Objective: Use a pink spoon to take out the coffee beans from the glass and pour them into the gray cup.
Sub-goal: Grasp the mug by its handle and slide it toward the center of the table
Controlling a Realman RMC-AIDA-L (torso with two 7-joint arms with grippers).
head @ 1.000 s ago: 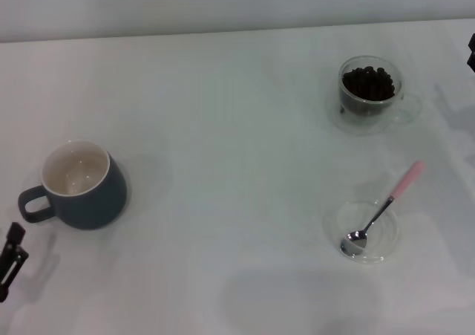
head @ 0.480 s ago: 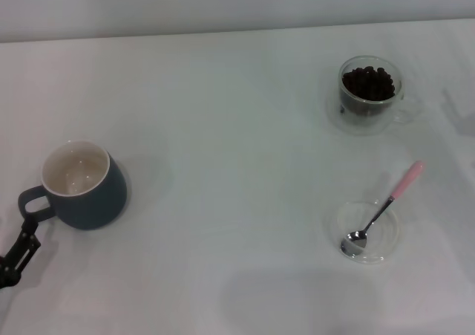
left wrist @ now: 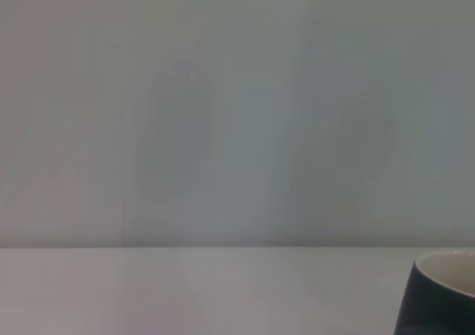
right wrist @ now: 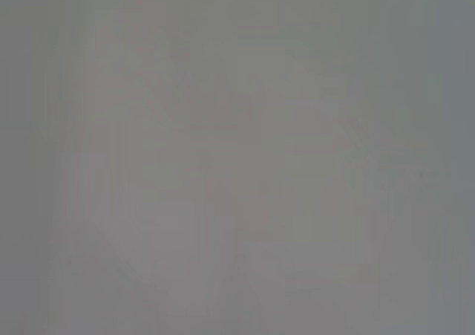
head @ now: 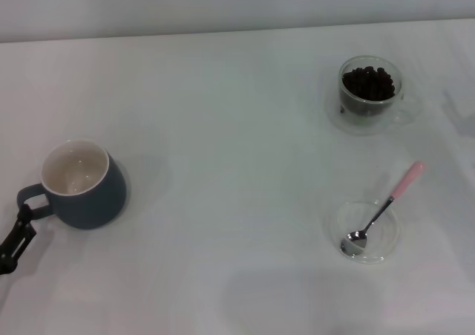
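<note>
**While both arms wait at the edges, nothing picked up yet**

Although only its dark tip shows at the near left edge of the head view, left gripper (head: 16,235) sits just beside the handle of the gray cup (head: 82,186), perhaps touching it. Cannot tell how far open, and nothing seen in its hold. Probably placed there to steady the cup for pouring, judging by the task. Right gripper out of sight in every view, so no word on its fingers.

Gray cup upright on the left of the white table (head: 223,127), cream inside bare, no beans seen in it. Far right, well apart from it, the glass (head: 371,93) upright with the coffee beans (head: 367,82) heaped inside. Nearer on the right, the pink spoon (head: 382,212) lying slanted, metal bowl resting in a shallow clear dish (head: 382,249), pink handle raised over the rim and pointing away to the right. Handle so lifted off the table looks easy to pinch. Spoon untouched, so the task seems at its very start.
</note>
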